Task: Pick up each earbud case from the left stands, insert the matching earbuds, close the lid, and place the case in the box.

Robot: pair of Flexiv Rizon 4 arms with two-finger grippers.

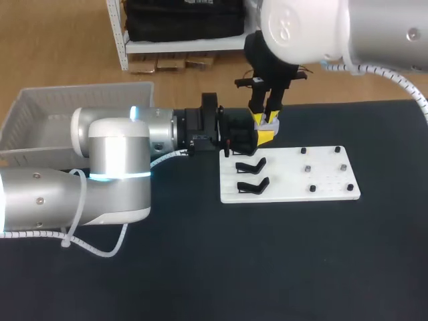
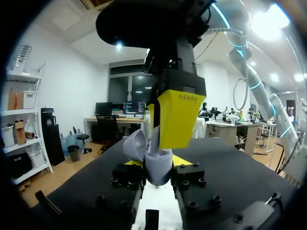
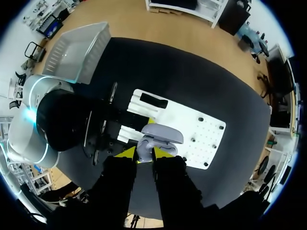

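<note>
A lavender earbud case (image 2: pixel 159 170) stands upright between the fingers of my left gripper (image 2: pixel 157 163), which is shut on it. Its lid (image 2: pixel 135 146) hangs open to one side. In the head view the case (image 1: pixel 271 124) is above the white board's far-left corner, with the left gripper (image 1: pixel 263 137) level beside it. My right gripper (image 1: pixel 265 120) comes straight down onto the open case. In its own view the right gripper (image 3: pixel 144 153) is shut on a small lavender piece (image 3: pixel 145 143), seemingly an earbud, just over the case. The right arm's yellow finger (image 2: pixel 175 117) hides the case's opening.
The white board (image 1: pixel 321 177) carries two empty black stands (image 1: pixel 251 164) (image 1: pixel 253 186) on its left and several small dark pegs (image 1: pixel 307 169) on its right. A white plastic box (image 1: pixel 40 114) sits at the table's far left, behind my left arm.
</note>
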